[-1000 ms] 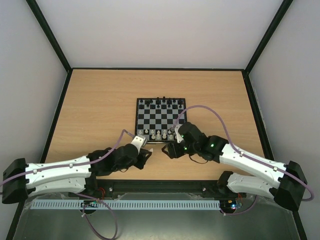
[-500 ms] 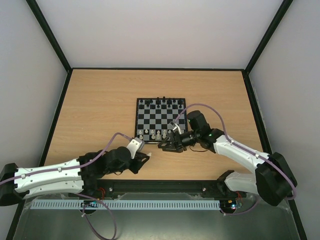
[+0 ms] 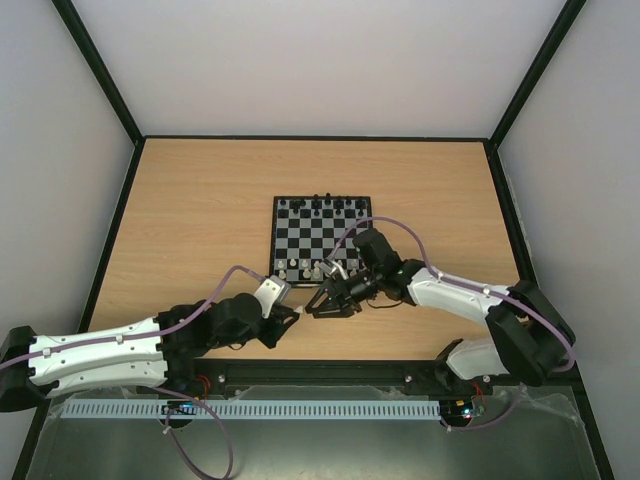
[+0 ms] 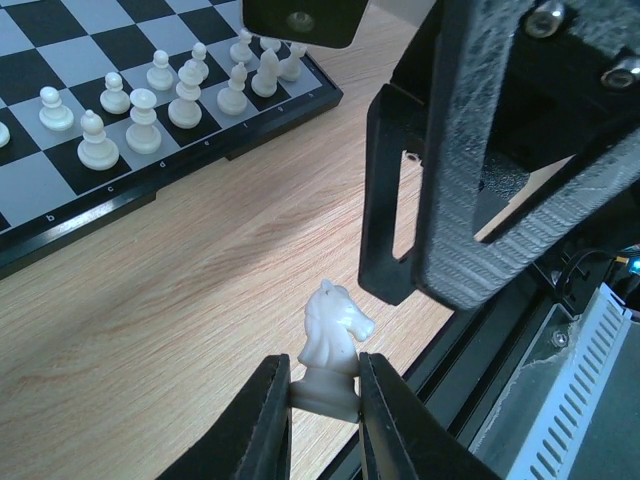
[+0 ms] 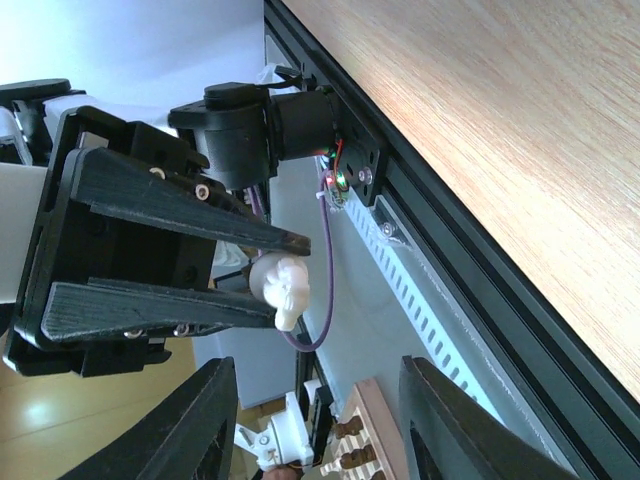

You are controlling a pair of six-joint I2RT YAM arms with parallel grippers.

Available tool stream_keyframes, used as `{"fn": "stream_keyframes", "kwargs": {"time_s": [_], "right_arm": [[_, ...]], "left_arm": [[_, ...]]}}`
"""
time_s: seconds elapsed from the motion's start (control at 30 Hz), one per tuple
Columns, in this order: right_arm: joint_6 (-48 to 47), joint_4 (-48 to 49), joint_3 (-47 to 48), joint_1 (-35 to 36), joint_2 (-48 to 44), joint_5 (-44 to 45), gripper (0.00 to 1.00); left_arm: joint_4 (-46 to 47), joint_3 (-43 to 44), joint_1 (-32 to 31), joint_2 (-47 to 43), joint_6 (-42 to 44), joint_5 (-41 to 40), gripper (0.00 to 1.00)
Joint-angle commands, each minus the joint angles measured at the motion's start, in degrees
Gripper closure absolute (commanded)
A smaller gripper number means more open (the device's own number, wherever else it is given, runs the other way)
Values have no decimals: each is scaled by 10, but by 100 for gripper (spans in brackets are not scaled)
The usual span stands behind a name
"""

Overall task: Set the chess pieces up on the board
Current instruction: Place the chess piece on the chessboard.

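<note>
A white knight (image 4: 335, 345) is pinched by its base in my left gripper (image 4: 325, 400), just above the wooden table near its front edge. From above, the left gripper (image 3: 297, 312) sits in front of the board's (image 3: 320, 240) near edge. My right gripper (image 3: 322, 305) faces it tip to tip, jaws apart and empty. Its dark fingers (image 4: 480, 150) loom just past the knight. In the right wrist view the knight (image 5: 280, 288) shows beyond the right gripper (image 5: 315, 430), not between its fingers. Several white chess pieces (image 3: 310, 268) stand on the board's near rows (image 4: 140, 110).
Black pieces (image 3: 320, 205) line the board's far row. The table's black front rail (image 4: 480, 380) and a slotted white duct (image 3: 270, 409) run right in front of both grippers. Side walls with black posts bound the table.
The right arm has swung from the board's near right corner down and left to face the left gripper, its jaws narrowing. The left gripper has kept hold of the knight, shifting slightly.
</note>
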Motion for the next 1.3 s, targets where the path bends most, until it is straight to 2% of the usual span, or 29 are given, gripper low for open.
{"fn": "stream_keyframes", "kwargs": {"time_s": [0.0, 0.27, 0.93, 1.27], "right_arm": [[12, 31, 23, 10, 15, -25, 55], [38, 75, 29, 13, 36, -30, 61], [48, 102, 33, 21, 64, -27, 74], [57, 118, 34, 24, 72, -23, 77]], "left_arm": [[4, -1, -4, 4, 9, 0, 86], [10, -1, -4, 6, 11, 3, 86], [14, -6, -4, -7, 12, 0, 86], [18, -11, -4, -10, 12, 1, 86]]}}
